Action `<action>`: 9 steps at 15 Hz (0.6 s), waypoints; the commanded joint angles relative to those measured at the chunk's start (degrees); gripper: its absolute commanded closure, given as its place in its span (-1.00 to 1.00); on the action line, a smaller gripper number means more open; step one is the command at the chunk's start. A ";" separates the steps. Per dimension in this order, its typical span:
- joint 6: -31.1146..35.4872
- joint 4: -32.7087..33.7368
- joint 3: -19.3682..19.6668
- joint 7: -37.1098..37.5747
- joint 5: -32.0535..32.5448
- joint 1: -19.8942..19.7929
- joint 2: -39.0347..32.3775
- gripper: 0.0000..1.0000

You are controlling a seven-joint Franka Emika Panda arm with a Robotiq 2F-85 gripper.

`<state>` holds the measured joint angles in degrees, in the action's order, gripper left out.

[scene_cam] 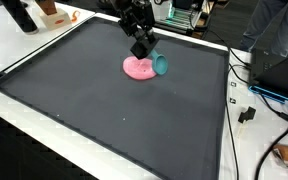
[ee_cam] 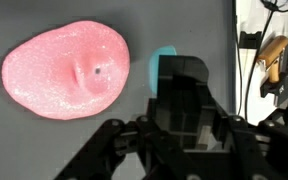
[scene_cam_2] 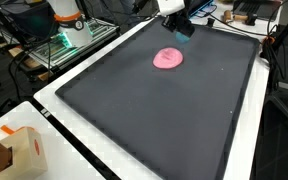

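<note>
At the far end of the dark surface we see the jaws held well above the mat. In the wrist view they read as one dark block with no gap showing between them. A small teal piece pokes out from behind the left edge of that block. The jaws are clamped on it. In both exterior views the teal piece sits right at the tip of the jaws. Just beside it lies a flat pink lump, glittery, with a small dent near its middle. In an exterior view the pink lump seems to touch the teal piece, while from the opposite angle it lies a little apart from it. A white border frames the mat, with cables trailing along one side and a cardboard box at a near corner.
</note>
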<state>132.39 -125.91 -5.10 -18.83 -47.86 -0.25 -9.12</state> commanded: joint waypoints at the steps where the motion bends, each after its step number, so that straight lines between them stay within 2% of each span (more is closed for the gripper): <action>1: 2.34 -3.13 0.24 -6.03 -6.59 -0.44 1.73 0.49; 9: 1.64 -4.83 1.53 -13.99 -14.52 -0.81 1.18 0.49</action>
<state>133.84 -128.78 -4.03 -29.88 -59.45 -0.88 -9.12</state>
